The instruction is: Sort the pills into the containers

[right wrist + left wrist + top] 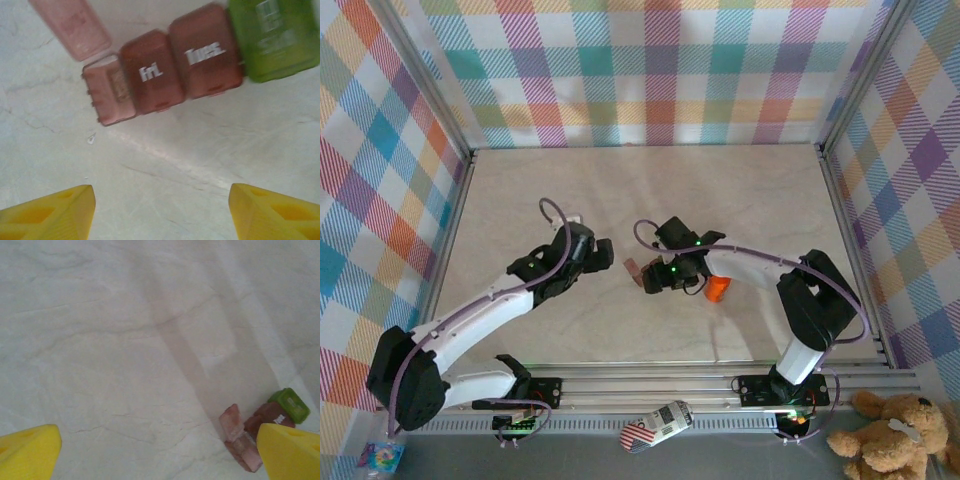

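Two arms: the left gripper [160, 455] is spread wide above the table, and the right gripper [162, 215] also stands apart, pinching nothing. One orange bottle [718, 289] sits beside the right wrist. One strip of containers [170, 65] lies between the grippers (four compartments: three reddish, one green, end lid open). Pale marbled table [720, 200], plaid walls [650, 70].
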You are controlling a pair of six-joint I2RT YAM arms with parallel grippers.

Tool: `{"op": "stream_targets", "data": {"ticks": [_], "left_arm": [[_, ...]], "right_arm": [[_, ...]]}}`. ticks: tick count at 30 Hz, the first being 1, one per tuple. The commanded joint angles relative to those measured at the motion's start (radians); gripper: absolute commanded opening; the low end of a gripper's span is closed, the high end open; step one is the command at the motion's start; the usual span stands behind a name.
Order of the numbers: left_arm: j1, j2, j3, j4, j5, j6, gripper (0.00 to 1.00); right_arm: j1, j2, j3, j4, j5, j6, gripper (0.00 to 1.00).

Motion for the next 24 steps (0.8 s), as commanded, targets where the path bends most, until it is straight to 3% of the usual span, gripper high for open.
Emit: {"op": "stream_targets", "data": {"ticks": [1, 10, 24], "left_arm": [[0.009, -0.064, -0.053, 0.034, -0.075, -0.074, 1.00], [0.009, -0.140, -0.129, 0.057, -0.138, -0.101, 1.00], [0.009, -0.167, -0.160, 0.048, -0.141, -0.124, 1.00]], "right_arm": [[0.013, 0.034, 0.002, 0.073, -0.032, 0.065, 0.71], [0.028, 0.109, 0.062, 0.096, -0.043, 0.086, 0.71], [0.030, 0.216, 0.167, 0.109, -0.070, 0.107, 0.70]]}}
